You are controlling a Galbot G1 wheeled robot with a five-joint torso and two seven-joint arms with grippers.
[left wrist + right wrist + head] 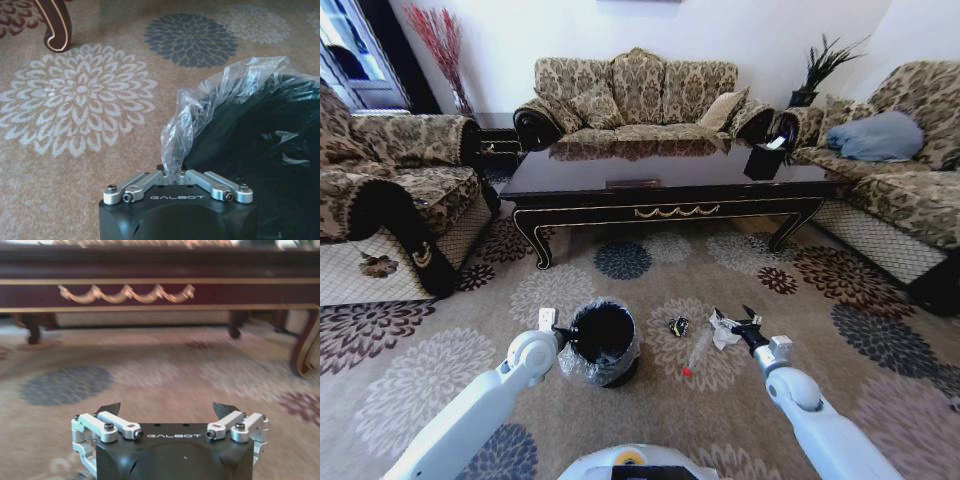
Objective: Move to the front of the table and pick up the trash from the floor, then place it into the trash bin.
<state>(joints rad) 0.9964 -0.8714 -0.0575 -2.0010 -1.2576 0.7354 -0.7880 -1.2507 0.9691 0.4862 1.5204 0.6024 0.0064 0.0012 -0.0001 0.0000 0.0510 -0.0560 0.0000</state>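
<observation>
- Two grippers are at work low over the floor [650, 420], on the near side of the table [670, 172].
- Left gripper [173, 176] is pressed together on the clear liner bag [220, 95] at the left rim of the bin [601, 335]; in the left wrist view the crinkled plastic rises from between its tips.
- Right gripper [747, 326] has its fingers spread wide with nothing between them; in the head view it hovers at the tissue [724, 329], though whether it touches cannot be told.
- Tissue lies crumpled on a cream medallion, right of the bin and just left of the right gripper.
- Bottle [699, 351] lies on its side just near-left of the tissue, long axis running from far-right to near-left, its red cap [686, 372] at the near end, toward the robot.
- Wrapper [679, 325] sits between the bin and the tissue, a little farther out than the bottle, apart from both.
- Bin stands upright on the carpet, mouth open, bag folded over its rim.
- Table stretches left to right across the far side of the litter, its gold ornament [125, 292] facing the right wrist camera and its curved legs on the carpet; open carpet lies between it and the trash.
- Sofas [638, 95] ring the table on the left, far and right sides; a black box [764, 160] stands on the table's right end.
</observation>
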